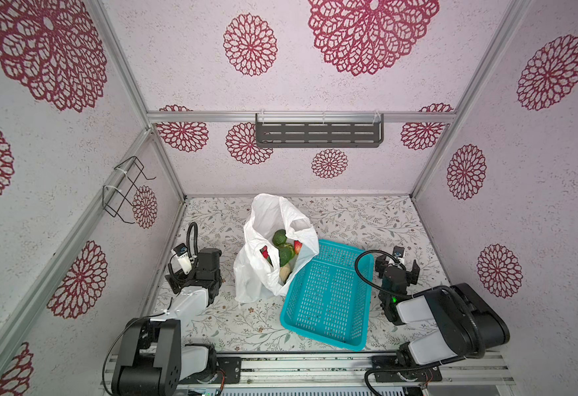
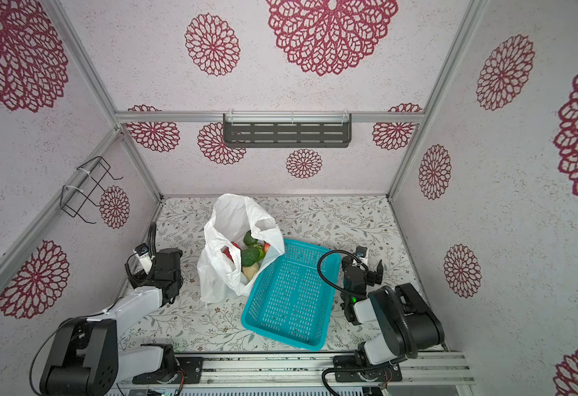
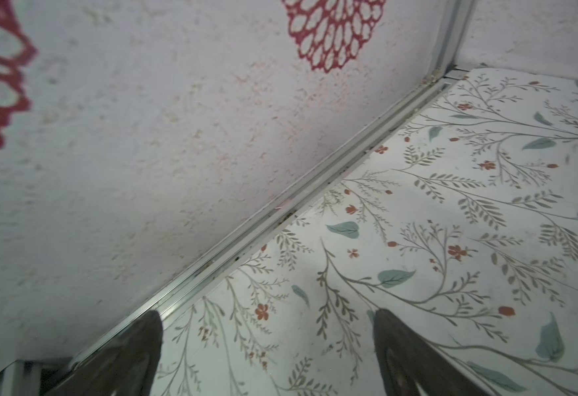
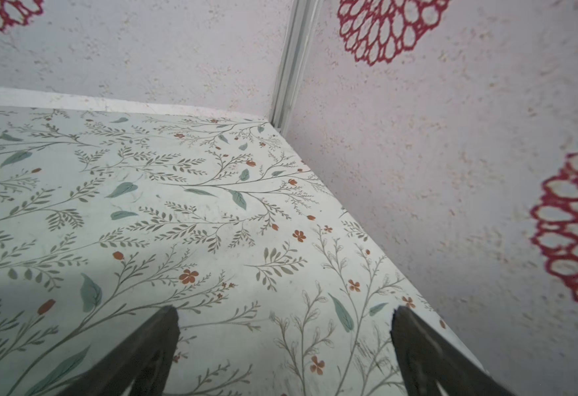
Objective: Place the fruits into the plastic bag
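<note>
Between wide-open left end effector (image 3: 267, 315) and right end effector (image 4: 285, 310), fruits (image 1: 280, 238) are being contained by plastic bag (image 1: 267, 212) on floral tabletop (image 1: 366, 219).

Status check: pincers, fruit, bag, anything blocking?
Left pincer open, empty. Right pincer open, empty. Several fruits visible inside plastic bag, mouth open; teal basket beside it, no fruit in it. Nothing in the way.

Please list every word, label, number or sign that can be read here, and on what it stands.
No text can be read.
The plastic bag and the teal basket show no print.
The small blue mark on the right wrist camera is too small to read.
</note>
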`<state>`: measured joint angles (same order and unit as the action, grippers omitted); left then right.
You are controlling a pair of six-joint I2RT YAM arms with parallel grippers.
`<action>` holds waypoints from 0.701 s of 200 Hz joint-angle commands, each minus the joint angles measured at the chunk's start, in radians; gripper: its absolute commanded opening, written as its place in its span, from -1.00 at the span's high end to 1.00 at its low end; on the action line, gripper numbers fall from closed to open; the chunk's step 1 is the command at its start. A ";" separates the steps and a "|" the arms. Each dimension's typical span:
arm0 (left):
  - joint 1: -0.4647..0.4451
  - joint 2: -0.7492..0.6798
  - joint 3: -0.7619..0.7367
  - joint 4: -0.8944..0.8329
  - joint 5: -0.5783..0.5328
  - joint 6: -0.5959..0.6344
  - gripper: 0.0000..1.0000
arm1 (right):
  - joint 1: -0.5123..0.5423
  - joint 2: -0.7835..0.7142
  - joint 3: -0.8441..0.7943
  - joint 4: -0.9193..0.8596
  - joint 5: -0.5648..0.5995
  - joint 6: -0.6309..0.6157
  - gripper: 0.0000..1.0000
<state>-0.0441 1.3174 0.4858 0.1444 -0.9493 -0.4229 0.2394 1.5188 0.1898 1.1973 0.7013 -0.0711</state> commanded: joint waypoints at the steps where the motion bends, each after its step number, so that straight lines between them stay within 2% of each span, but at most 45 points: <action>1: 0.021 0.043 0.011 0.297 0.126 0.149 -0.95 | -0.083 -0.013 -0.025 0.185 -0.218 0.014 -0.97; 12: 0.032 0.071 0.018 0.349 0.172 0.175 -0.95 | -0.140 0.022 -0.041 0.230 -0.307 0.067 -0.95; 19: 0.040 0.087 0.023 0.368 0.197 0.187 -0.95 | -0.146 0.061 -0.038 0.277 -0.301 0.058 -0.97; 28: 0.048 0.105 0.031 0.392 0.228 0.197 -0.95 | -0.157 0.006 0.000 0.100 -0.345 0.081 -0.98; 38: 0.056 0.120 0.031 0.426 0.259 0.208 -0.95 | -0.164 0.040 0.029 0.115 -0.372 0.063 -0.98; 45: 0.061 0.131 0.028 0.463 0.279 0.222 -0.95 | -0.169 0.012 0.048 0.022 -0.378 0.080 -0.98; 49: 0.061 0.139 0.017 0.482 0.289 0.216 -0.95 | -0.173 0.014 0.053 0.028 -0.377 0.086 -0.98; 62: 0.079 0.227 -0.069 0.787 0.391 0.288 -0.95 | -0.176 0.014 0.055 0.016 -0.371 0.091 -0.98; 69: 0.079 0.246 -0.086 0.790 0.452 0.292 -0.95 | -0.176 0.027 0.052 0.042 -0.362 0.087 -0.98; 77: 0.082 0.264 -0.100 0.861 0.462 0.302 -0.95 | -0.168 0.018 0.047 0.042 -0.343 0.086 -0.98; 92: 0.089 0.242 -0.088 0.792 0.471 0.285 -0.95 | -0.163 0.023 0.046 0.054 -0.335 0.081 -0.98; 110: 0.140 0.245 -0.079 0.780 0.549 0.247 -0.95 | -0.161 0.022 0.044 0.058 -0.334 0.077 -0.98; 140: 0.141 0.245 -0.078 0.775 0.546 0.247 -0.95 | -0.163 0.026 0.047 0.055 -0.335 0.079 -0.98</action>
<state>0.0906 1.5707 0.3939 0.8661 -0.4564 -0.1856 0.0746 1.5497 0.2279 1.2209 0.3679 -0.0067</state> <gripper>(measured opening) 0.975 0.989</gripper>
